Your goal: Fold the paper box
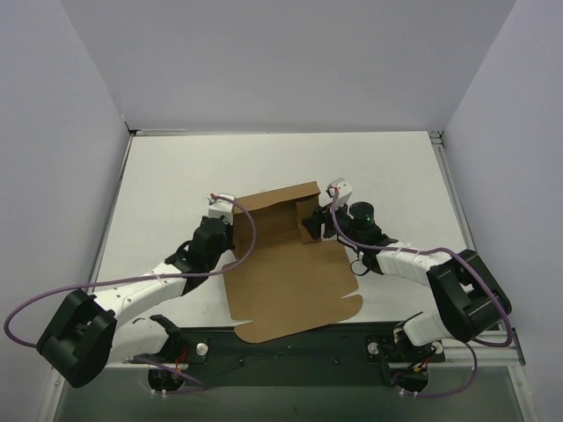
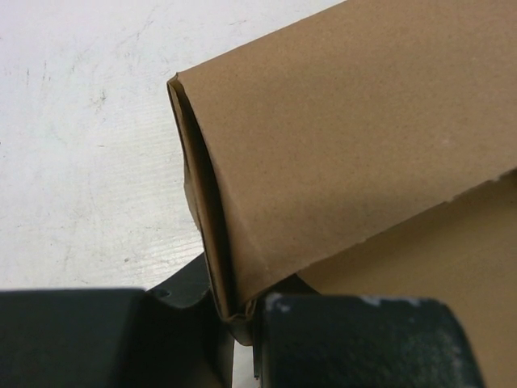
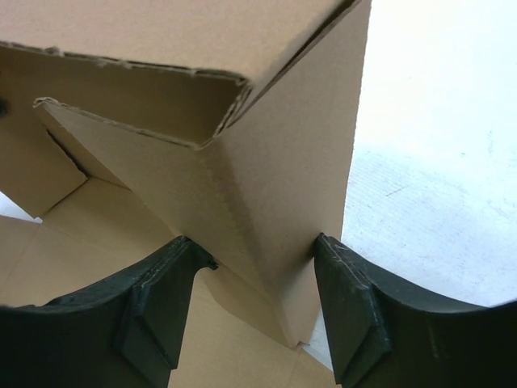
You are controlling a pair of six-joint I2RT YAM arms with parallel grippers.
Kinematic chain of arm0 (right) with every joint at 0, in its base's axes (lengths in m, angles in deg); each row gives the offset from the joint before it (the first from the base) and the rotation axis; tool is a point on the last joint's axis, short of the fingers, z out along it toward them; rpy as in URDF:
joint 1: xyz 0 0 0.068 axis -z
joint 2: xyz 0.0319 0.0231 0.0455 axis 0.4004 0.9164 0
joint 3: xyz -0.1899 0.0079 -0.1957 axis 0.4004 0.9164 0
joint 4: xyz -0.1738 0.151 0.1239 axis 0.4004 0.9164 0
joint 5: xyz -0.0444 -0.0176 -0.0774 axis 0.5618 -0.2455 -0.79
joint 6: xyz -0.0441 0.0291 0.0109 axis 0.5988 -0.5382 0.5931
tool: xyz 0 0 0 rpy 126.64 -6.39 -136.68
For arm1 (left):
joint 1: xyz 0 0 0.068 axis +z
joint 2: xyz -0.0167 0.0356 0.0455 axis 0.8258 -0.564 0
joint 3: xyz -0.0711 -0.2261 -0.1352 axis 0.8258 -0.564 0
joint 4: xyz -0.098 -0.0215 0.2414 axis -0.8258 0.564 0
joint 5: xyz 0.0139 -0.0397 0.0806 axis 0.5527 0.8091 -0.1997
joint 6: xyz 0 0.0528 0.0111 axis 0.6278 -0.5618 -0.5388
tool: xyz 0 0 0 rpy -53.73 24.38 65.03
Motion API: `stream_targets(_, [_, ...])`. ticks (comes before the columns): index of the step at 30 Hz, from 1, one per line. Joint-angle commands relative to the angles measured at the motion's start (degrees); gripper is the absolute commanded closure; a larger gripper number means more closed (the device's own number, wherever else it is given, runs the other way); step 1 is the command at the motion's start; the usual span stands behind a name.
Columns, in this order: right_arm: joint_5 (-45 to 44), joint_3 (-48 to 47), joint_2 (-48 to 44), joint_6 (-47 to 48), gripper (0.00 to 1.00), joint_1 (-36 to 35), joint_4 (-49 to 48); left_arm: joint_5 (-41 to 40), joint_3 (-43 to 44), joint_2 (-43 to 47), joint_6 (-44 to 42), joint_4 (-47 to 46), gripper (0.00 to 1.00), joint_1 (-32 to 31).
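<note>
While the white table (image 1: 176, 176) takes up most of the top view, with grey walls behind it and at both sides, the paper box (image 1: 286, 281) lies at its middle, between the two arms. It is plain brown cardboard and only partly folded. Its widest panel lies flat, reaching toward the near edge and overlapping the black rail (image 1: 290, 347) where the arm bases are bolted. At the far end of the sheet a back wall and two short side walls stand up around a shallow tray.

The left arm (image 1: 141, 294) reaches in from the near left corner and the right arm (image 1: 413, 264) from the near right; a purple cable (image 1: 251, 233) loops along each.

The left gripper (image 1: 230, 218) sits at the tray's left side wall. In its wrist view the jaws are pinched close on the paper box (image 2: 347, 137): the doubled cardboard edge runs down into the narrow gap of the gripper (image 2: 238, 315) between the two dark fingers (image 2: 97, 339).

The right gripper (image 1: 312, 224) is at the tray's right side wall. In its wrist view the jaws stand wide apart, astride the upright wall of the box (image 3: 266, 186), one finger (image 3: 145, 307) inside the tray and the other outside over the bare table. The gripper (image 3: 258, 267) has cardboard reaching both inner faces; I cannot tell whether the pads press on it.
</note>
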Motion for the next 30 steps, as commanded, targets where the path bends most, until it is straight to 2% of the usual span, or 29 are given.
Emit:
stream_targets(1, [-0.8, -3.4, 0.4, -1.7, 0.46, 0.1, -8.4, 19.1, 1.1, -2.1, 0.0, 3.2, 1.0, -2.4])
stream_targets(5, [-3.8, -3.0, -0.2, -1.8, 0.55, -0.4, -7.6, 18.3, 2.0, -2.6, 0.0, 3.4, 1.0, -2.5])
stream_targets(16, [-17.4, -2.3, -2.4, -2.6, 0.68, -2.9, -1.6, 15.9, 3.6, -4.7, -0.2, 3.8, 1.0, -3.3])
stream_targets(23, [-25.5, -3.2, -4.4, -3.5, 0.68, -4.8, 5.0, 12.8, 5.3, -4.7, 0.9, 5.3, 1.0, -3.2])
stream_targets(26, [-25.3, -3.6, -5.9, -4.7, 0.62, -4.7, 8.1, 13.0, 7.0, -5.2, 1.0, 6.8, 1.0, -2.3])
stream_targets(28, [-24.6, -3.9, -7.6, -4.5, 0.44, -4.3, 9.9, 13.9, 7.9, -5.2, 0.5, 8.1, 1.0, -1.5])
stream_targets(30, [-21.6, -3.5, -8.7, -4.5, 0.33, -2.9, 11.6, 15.4, 7.8, -5.0, -0.1, 8.2, 1.0, -1.0])
